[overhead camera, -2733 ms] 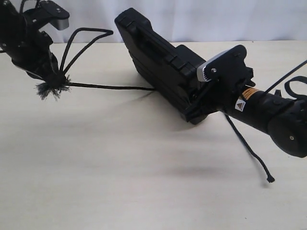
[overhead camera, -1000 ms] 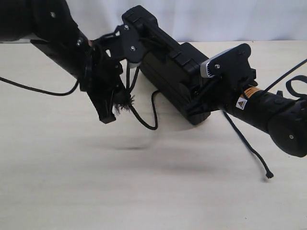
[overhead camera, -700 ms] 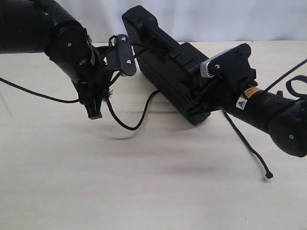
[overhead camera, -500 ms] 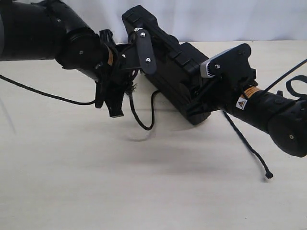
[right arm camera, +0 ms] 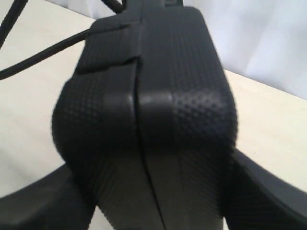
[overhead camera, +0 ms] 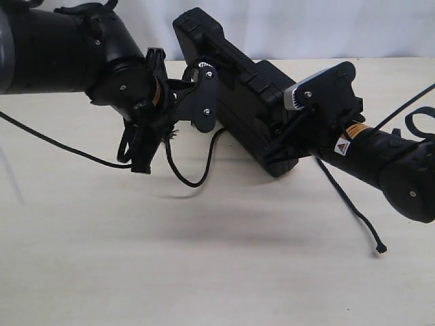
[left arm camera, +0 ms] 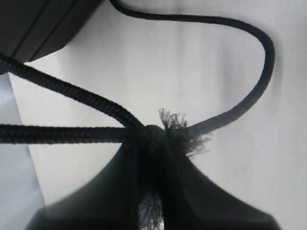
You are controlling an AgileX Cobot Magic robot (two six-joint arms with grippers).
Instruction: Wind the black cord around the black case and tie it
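Note:
The black case (overhead camera: 231,88) is tilted up off the table, and my right gripper (overhead camera: 277,151) is shut on its near end. In the right wrist view the case's pebbled end (right arm camera: 153,96) fills the space between the two fingers (right arm camera: 36,206). My left gripper (overhead camera: 144,153) hangs beside the case's left side, shut on the black cord's knotted, frayed end (left arm camera: 165,132). From there the black cord (overhead camera: 185,178) sags in a slack loop to the case. Its other end (overhead camera: 377,248) trails on the table under the right arm.
The pale table (overhead camera: 204,272) stretches out in front of both arms. A smooth black arm cable (overhead camera: 54,139) runs left from the left arm, and more cables (overhead camera: 416,102) loop behind the right arm. A white curtain (overhead camera: 306,27) closes off the back.
My left gripper has carried the tufted end from the far left to beside the case, so the taut cord now hangs in a slack loop. The right arm and case have barely moved.

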